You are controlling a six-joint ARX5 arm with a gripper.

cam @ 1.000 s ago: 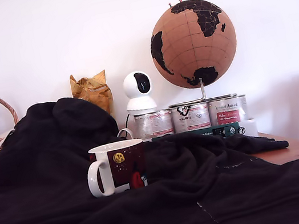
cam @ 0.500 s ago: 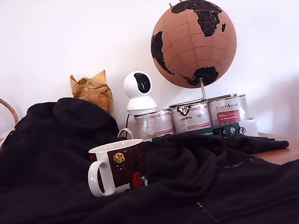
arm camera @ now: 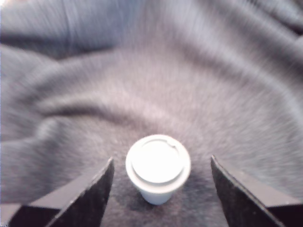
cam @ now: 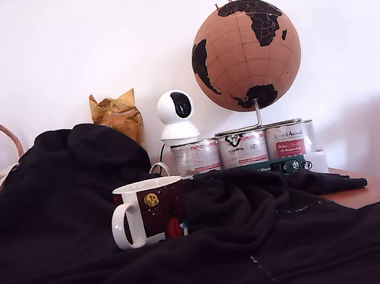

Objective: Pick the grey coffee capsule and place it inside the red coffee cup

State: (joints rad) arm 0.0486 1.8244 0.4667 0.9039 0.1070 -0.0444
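step: approach/pre-grasp, capsule not yet gripped, nothing lifted, judged from the wrist view alone

capsule: small pale grey coffee capsule, tapered plastic body with a flat round lid, standing upright, lid facing the wrist camera, on the dark fleece blanket; not visible in the exterior view (hidden or out of frame, cannot tell which)

claw: black two-finger gripper, fingers spread wide apart, one each side of the capsule, clear gap both sides, no contact; capsule sits about midway between them

cup: dark red ceramic mug with white handle, white rim and inside, round yellow emblem, upright on the blanket, handle toward the exterior view's left, opening up; contents not visible from this angle

cup vs capsule: relation cannot be told, no view shows both

arm: not clearly seen in the exterior view, only a small dark bit at the exterior view's far left edge, left of the cup, unsure what it is

background: cork globe on a metal stand behind and to the exterior view's right of the cup, three silver labelled tins under it, white round camera behind the cup

next move: likely ease down a little so the fingers flank the capsule body below the lid rim, then close evenly; capsule is light and tapered, soft wrinkled cloth under it, so an off-centre squeeze could tip it or squirt it out

after that: lift, carry over to the cup opening, release inside
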